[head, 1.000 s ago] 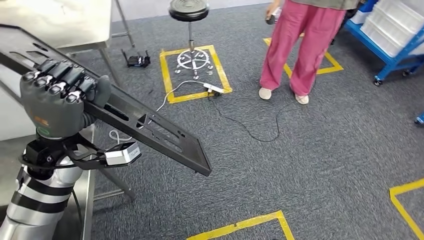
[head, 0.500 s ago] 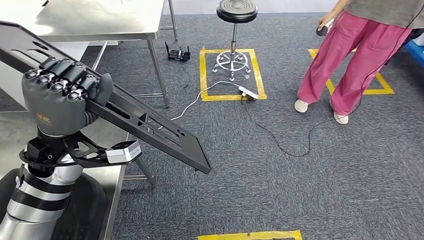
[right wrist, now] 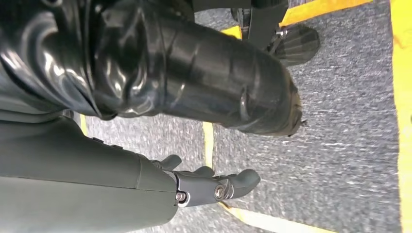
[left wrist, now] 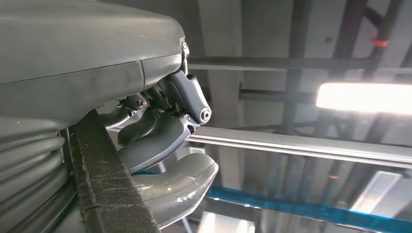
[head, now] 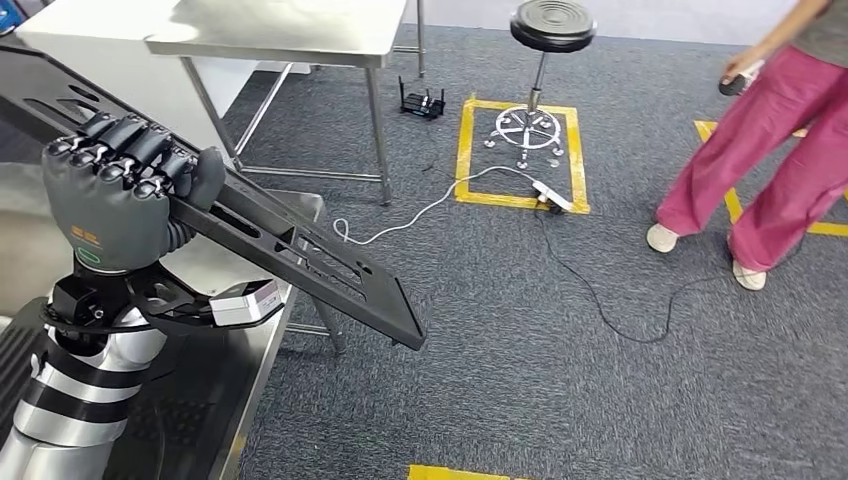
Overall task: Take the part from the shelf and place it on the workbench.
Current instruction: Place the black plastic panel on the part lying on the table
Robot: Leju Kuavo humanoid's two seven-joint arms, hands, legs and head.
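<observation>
Step in hand: carriage of the part to the workbench. The part (head: 300,255), a long flat black panel with slotted cut-outs, is off the shelf and held aloft by the left hand (head: 120,195), whose fingers (head: 120,150) wrap over its upper edge, with the thumb closing on the near side. The panel slopes down and to the right from the hand, and its free corner overhangs the grey carpet. In the left wrist view the panel's edge (left wrist: 109,189) runs between the thumb and the curled fingers, consistent with a firm grip.

The right hand (right wrist: 214,187) hangs low over the carpet beside a yellow floor line; nothing is seen in it and its fingers look loosely extended, so I judge it open and idle.

A steel table (head: 290,35) stands ahead on the left, and a second steel surface (head: 240,265) lies directly beneath the panel, next to the robot. Which of them is the intended workbench cannot be told.

A person (head: 770,170) in pink trousers stands well apart on the right. A stool (head: 550,30) sits inside a yellow floor square, with a cable trailing across the carpet.

Next move, in my judgement: bring the panel level over the bench, lower it until it bears fully on the surface, then release. Risk: the long overhang may strike a table edge or tip on release.
</observation>
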